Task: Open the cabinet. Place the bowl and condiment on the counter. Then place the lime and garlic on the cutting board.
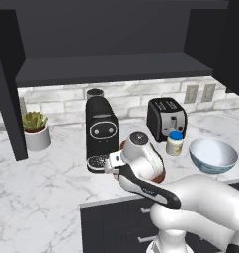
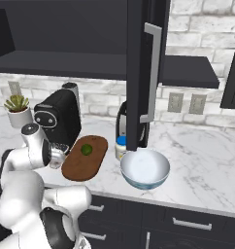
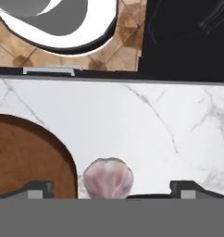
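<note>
- The arm hides most of the board [image 1: 158,176] in the left base view; only a brown sliver shows.
- In the hand view the garlic [image 3: 108,178] is cut off at its lower edge, lying on the tabletop [image 3: 146,125] just beside the board's rim, between the tips of the tool [image 3: 111,189].
- The tool stands spread wide, pinching nothing.
- The board's long axis runs from the tabletop's front edge back towards the toaster [image 1: 166,118].
- The lime [image 2: 86,149] sits on the board's far half.
- The bowl [image 2: 144,168] and jar [image 1: 175,143] stand upright on the tabletop; a cabinet door [image 2: 143,73] partly hides the jar in the right base view.
</note>
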Tool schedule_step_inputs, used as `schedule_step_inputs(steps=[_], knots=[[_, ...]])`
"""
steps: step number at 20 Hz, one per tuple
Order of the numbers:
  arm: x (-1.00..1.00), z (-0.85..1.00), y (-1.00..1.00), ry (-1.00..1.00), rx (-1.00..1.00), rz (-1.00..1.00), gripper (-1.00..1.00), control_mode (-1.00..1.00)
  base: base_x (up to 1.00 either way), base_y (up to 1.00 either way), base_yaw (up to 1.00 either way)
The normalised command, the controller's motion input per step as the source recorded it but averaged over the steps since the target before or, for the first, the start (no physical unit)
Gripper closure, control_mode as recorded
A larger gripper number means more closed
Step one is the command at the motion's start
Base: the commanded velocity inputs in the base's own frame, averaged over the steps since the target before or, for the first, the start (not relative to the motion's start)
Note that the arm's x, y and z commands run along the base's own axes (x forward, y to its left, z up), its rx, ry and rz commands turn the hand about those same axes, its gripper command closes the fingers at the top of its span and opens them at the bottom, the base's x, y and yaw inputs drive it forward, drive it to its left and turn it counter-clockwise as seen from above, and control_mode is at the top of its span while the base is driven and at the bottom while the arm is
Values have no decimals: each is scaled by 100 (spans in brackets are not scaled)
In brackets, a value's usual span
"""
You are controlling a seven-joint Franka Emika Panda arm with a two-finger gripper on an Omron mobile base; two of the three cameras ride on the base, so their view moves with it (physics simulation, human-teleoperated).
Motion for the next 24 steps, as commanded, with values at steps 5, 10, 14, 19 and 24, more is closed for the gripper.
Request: schedule_step_inputs(steps=[5,10,14,19,24], knots=[[25,-52,1,1,-2,0,-100,-100,0,0,0],[24,-41,0,0,0,0,-100,-100,0,0,0],[10,-31,-3,0,0,0,-100,-100,0,0,0],[2,-26,-11,0,0,0,-100,-100,0,0,0],[14,-25,-8,0,0,0,-100,-100,0,0,0]])
